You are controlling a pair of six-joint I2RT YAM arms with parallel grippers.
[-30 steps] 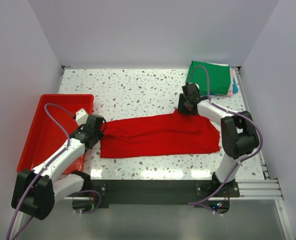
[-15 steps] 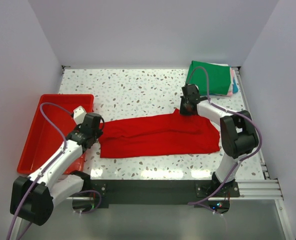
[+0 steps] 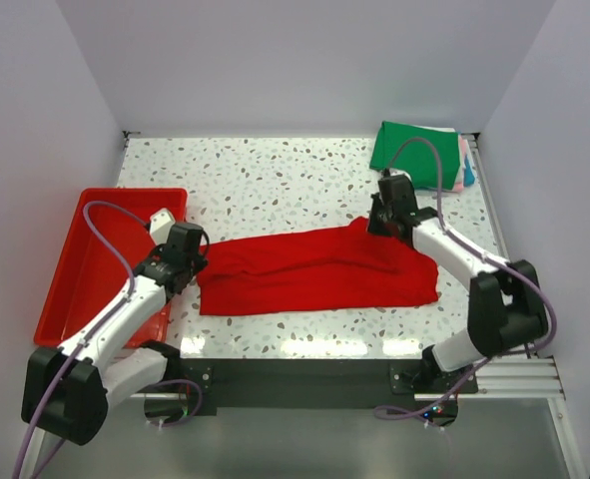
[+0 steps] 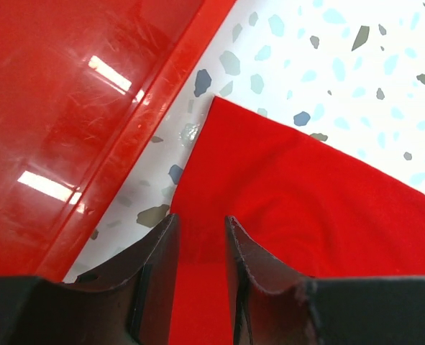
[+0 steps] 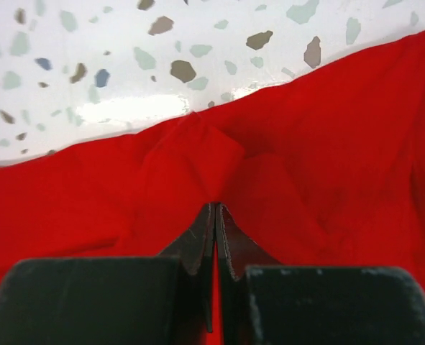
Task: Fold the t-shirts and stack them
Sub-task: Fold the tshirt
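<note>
A bright red t-shirt point(image 3: 314, 269) lies spread in a long band across the near part of the table. My right gripper point(image 3: 380, 222) is at its far edge near the right end, shut on a pinch of red cloth point(image 5: 219, 165) that puckers up to the closed tips point(image 5: 216, 206). My left gripper point(image 3: 197, 267) hovers over the shirt's left corner point(image 4: 226, 122). It is open, and red cloth shows between its fingers point(image 4: 200, 219). A green folded t-shirt point(image 3: 414, 152) tops a stack at the back right, with pink, white and teal edges point(image 3: 466, 168) under it.
A rigid red plastic tray point(image 3: 125, 192) stands at the table's left side, its rim point(image 4: 154, 122) close beside the shirt's left corner. White walls close in the table on the left, back and right.
My right gripper has shut on the shirt's far edge and shifted a little to the right, its elbow swinging outward. The left gripper has edged slightly and stays open.
</note>
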